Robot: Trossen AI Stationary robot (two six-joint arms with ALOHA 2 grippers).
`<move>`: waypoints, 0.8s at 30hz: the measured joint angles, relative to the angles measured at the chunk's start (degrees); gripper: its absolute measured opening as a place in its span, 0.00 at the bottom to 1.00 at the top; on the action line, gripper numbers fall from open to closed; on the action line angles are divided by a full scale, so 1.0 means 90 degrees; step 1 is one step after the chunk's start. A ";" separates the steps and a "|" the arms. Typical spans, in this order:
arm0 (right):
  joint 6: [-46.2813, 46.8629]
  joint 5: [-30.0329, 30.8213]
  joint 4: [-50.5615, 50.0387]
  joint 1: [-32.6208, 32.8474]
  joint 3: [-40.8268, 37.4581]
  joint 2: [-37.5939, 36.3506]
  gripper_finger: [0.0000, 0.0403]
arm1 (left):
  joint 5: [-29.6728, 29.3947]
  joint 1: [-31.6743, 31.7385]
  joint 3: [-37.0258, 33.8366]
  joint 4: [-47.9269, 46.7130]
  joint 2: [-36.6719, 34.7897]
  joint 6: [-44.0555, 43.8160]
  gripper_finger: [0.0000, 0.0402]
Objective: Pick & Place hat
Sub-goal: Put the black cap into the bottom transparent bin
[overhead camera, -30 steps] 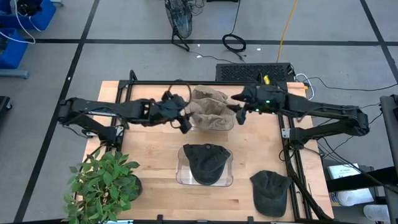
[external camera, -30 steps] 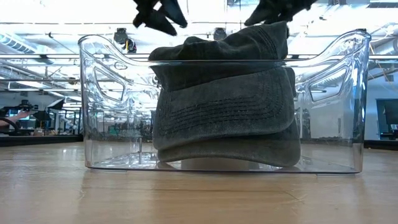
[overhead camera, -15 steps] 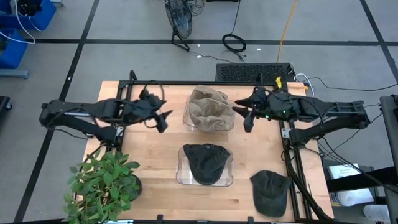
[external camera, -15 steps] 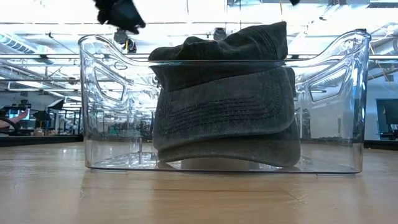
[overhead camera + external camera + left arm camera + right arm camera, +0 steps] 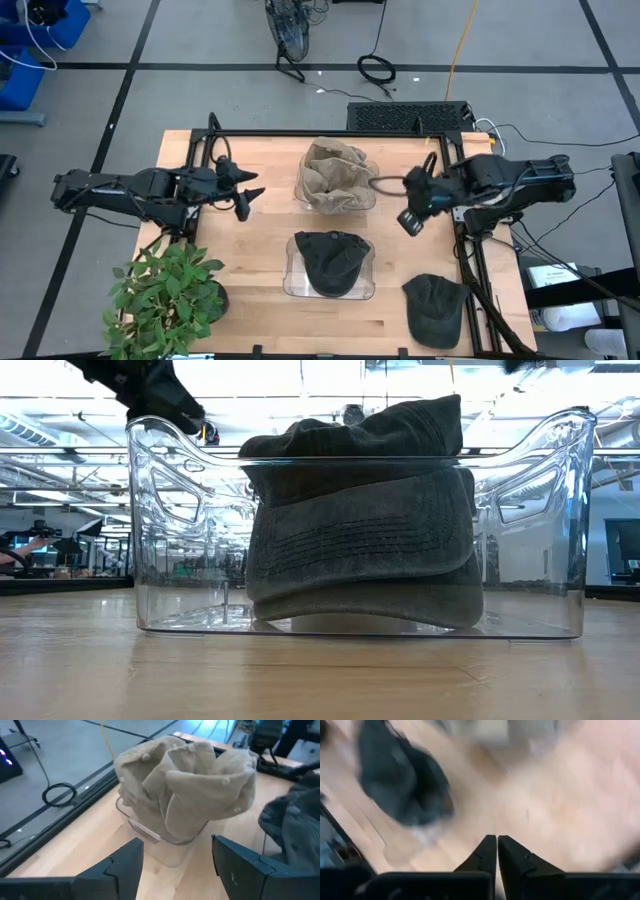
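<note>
Sitting in the clear bin at the lower centre of the high view, the dark hat is a washed charcoal cap, folded on itself with rows of stitching across the brim; no brand, label or lettering can be read on it anywhere. In the low view it fills the middle of the bin and its crown pokes just above the rim, with a second dark fold underneath it — whether that is one cap or two I cannot tell.

A second dark cap lies loose on the table at the lower right of the high view. Above the bin, at the centre of the frame, another clear tub holds the tan hats, pale khaki, crumpled, with small eyelets showing in the left wrist view.

The left gripper sits left of the tan hats, apart from them, its fingers spread wide with nothing between them. The right gripper is right of centre, over bare wood between the tan hats and the loose cap; its fingers are pressed together and hold nothing. The right wrist view is smeared, so only a dark blur shows in its upper left. A potted plant fills the lower left corner of the high view.
</note>
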 joint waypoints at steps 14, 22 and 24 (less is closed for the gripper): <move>0.1094 -0.2327 0.0808 0.1248 -0.2681 -0.0280 0.16 | 0.0568 -0.0046 -0.0006 0.0012 0.0005 -0.0186 0.58; 0.1423 -0.2796 0.1995 0.2167 -0.4383 -0.0832 0.42 | 0.0601 -0.0101 -0.0003 0.0350 0.0005 -0.0647 0.58; 0.1430 -0.2798 0.2141 0.2360 -0.4716 -0.0931 0.48 | 0.0603 -0.0100 -0.0003 0.0580 0.0005 -0.0713 0.58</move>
